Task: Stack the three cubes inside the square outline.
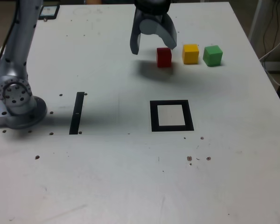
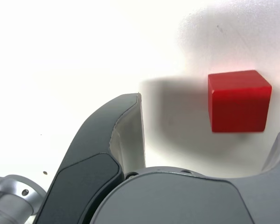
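Note:
Three cubes stand in a row at the far side of the white table: a red cube (image 1: 164, 57), a yellow cube (image 1: 190, 53) and a green cube (image 1: 213, 55). My gripper (image 1: 153, 47) hangs open just above the table, its jaws spread wide, one fingertip close to the red cube's top on the exterior view's right. Nothing is held. In the wrist view the red cube (image 2: 239, 101) sits on the table between the two spread fingers (image 2: 126, 135), nearer one of them. The square outline (image 1: 171, 115), black with a pale centre, lies nearer the camera and holds nothing.
A narrow black strip (image 1: 77, 113) lies on the table at the exterior view's left of the outline. The arm's grey base (image 1: 16, 100) stands at the far left. A small dark device (image 1: 49, 11) sits at the back left corner. Small dark specks dot the tabletop.

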`<state>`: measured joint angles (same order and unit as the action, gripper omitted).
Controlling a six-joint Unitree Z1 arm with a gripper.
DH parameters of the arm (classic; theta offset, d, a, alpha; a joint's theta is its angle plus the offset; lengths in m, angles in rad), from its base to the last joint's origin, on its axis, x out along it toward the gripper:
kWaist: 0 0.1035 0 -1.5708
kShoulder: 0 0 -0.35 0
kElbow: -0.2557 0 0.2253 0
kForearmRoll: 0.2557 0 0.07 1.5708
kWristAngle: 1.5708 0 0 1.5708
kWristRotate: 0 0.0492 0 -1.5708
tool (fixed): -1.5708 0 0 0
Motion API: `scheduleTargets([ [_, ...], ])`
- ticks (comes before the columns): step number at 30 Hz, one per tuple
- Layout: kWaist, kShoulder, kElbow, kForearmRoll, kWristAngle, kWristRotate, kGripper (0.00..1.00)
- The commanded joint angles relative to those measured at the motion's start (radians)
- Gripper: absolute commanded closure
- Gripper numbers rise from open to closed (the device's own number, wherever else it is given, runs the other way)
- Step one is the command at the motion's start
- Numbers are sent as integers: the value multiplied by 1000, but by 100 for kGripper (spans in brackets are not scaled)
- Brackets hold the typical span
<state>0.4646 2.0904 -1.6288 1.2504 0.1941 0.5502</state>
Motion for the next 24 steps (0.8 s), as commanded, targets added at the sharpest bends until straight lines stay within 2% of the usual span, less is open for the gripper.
scheduleTargets([
  [1, 1, 24, -20, 2, -5, 4, 1],
  [11, 2, 89, -108, 29, -16, 21, 3],
  [24, -5, 116, -78, 22, -15, 39, 4],
])
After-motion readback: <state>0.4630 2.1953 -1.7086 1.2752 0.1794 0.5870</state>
